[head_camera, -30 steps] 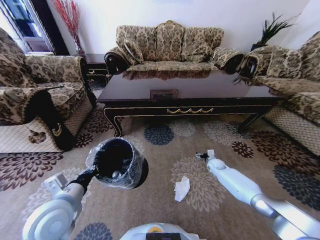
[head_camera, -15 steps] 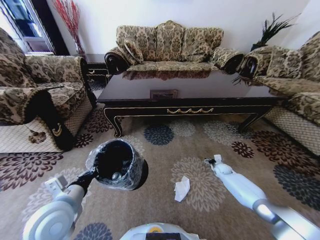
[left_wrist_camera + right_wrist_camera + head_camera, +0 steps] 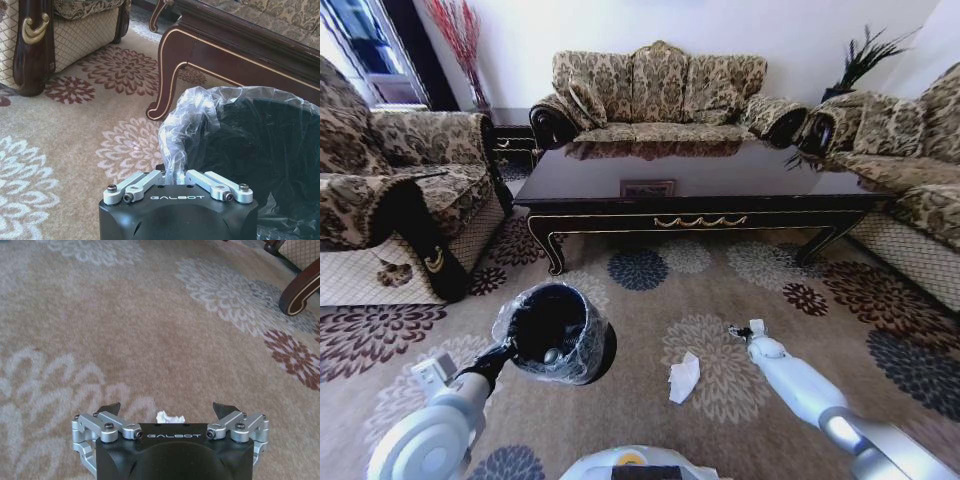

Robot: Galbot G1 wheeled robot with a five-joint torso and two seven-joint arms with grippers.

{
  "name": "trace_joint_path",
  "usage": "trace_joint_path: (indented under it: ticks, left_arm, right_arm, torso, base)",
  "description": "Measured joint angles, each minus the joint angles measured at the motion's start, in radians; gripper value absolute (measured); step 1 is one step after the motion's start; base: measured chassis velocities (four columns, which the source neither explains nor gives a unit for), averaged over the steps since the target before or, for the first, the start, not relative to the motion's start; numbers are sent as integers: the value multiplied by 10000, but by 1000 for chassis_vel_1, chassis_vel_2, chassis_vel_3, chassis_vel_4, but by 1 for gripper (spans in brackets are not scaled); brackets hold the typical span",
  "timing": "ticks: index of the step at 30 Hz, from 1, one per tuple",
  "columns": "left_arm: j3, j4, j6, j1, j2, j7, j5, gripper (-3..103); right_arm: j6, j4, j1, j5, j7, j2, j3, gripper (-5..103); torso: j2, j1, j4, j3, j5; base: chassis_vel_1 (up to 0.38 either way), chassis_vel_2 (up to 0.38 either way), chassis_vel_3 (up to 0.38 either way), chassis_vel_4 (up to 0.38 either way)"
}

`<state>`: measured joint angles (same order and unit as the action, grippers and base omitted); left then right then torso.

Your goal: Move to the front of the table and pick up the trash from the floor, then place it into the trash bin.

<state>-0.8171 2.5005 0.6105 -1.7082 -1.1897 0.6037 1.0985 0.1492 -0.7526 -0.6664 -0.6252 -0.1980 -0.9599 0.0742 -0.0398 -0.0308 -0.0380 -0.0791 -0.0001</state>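
My left gripper (image 3: 503, 352) is shut on the rim of the black trash bin (image 3: 558, 328) and holds it off the carpet. In the left wrist view its fingers (image 3: 150, 177) pinch the clear bag over the trash bin's (image 3: 260, 145) edge. A small pale piece (image 3: 551, 355) lies inside the bin. Crumpled white paper trash (image 3: 684, 377) lies on the carpet in front of me. My right gripper (image 3: 743, 329) hovers low, open, to the right of the paper. The right wrist view shows this gripper (image 3: 166, 408) empty, with a white scrap (image 3: 169, 416) on the carpet between its jaws. The dark table (image 3: 700, 200) stands ahead.
Patterned sofas (image 3: 660, 90) surround the table on the left (image 3: 390, 200), back and right (image 3: 910, 170). A carved table leg (image 3: 167, 75) is close to the held bin. Flowered carpet (image 3: 650, 300) lies open between me and the table.
My right gripper has drawn back toward me and a little to the right, coming down toward the carpet. The held bin has barely shifted. The white paper has not moved.
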Motion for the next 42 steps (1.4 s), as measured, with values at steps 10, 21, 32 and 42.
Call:
trace_joint_path:
  ticks: [10, 21, 32, 42]
  left_arm:
    - [-84, -1, 0, -81, 91, -3, 17, 3]
    - [-98, -6, -1, -75, 83, -9, 44, 3]
    - [-152, -5, -31, -18, 130, -14, 170, 3]
    - [-91, -6, -31, -116, 19, -14, 104, 3]
  right_arm:
    - [-35, 526, -58, 363, 28, -308, -298, 99]
    - [-36, 630, -408, 630, 71, -452, -587, 61]
    - [-105, 528, -601, 781, 46, -425, -709, 24]
    - [-434, -662, -1213, 648, -2, 71, -783, 0]
  torso:
    - [0, 0, 0, 0, 0]
    - [0, 0, -1, 0, 0]
    - [0, 0, -1, 0, 0]
    - [0, 0, -3, 0, 1]
  base:
    - [0, 0, 0, 0]
    - [0, 0, 0, 0]
    - [0, 0, 0, 0]
    - [0, 0, 0, 0]
